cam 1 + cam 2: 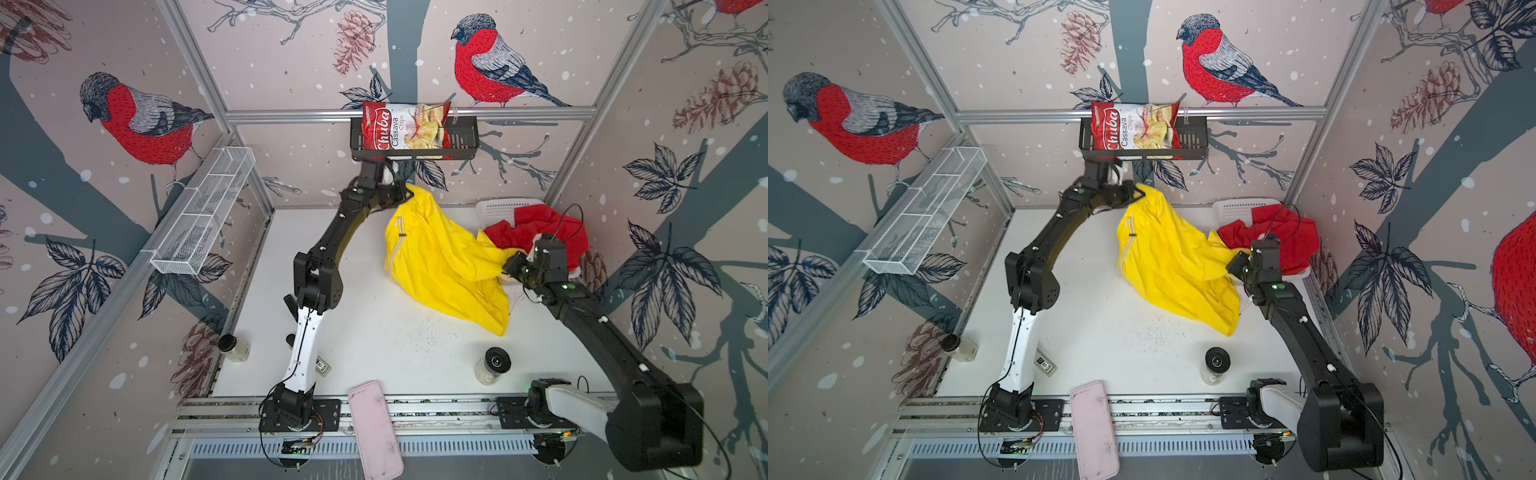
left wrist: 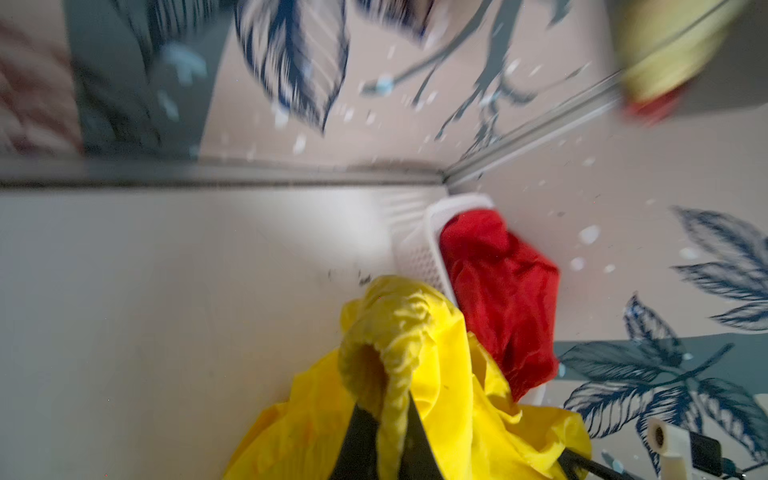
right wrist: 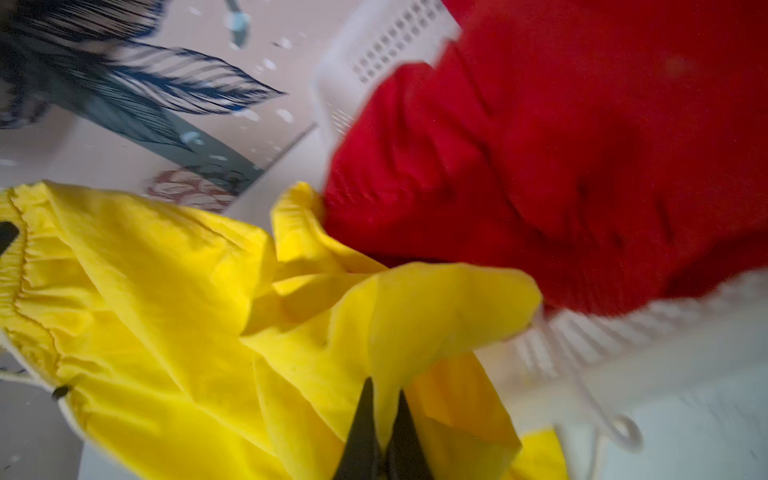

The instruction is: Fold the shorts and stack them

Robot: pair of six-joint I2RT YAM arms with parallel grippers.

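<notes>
Left gripper (image 1: 406, 195) is clamped on the yellow shorts (image 1: 440, 266) waistband at 12 o'clock, and the right gripper (image 1: 510, 266) pinches a fold at 3 o'clock. We advise drawing them apart evenly to spread the cloth flat. Both arms arch far forward. The red shorts (image 1: 536, 226) lie in the white basket (image 1: 498, 208) at 2 o'clock.

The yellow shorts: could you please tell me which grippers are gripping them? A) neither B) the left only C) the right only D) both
D: the left gripper and the right gripper are each shut on a fold of the yellow shorts.
</notes>
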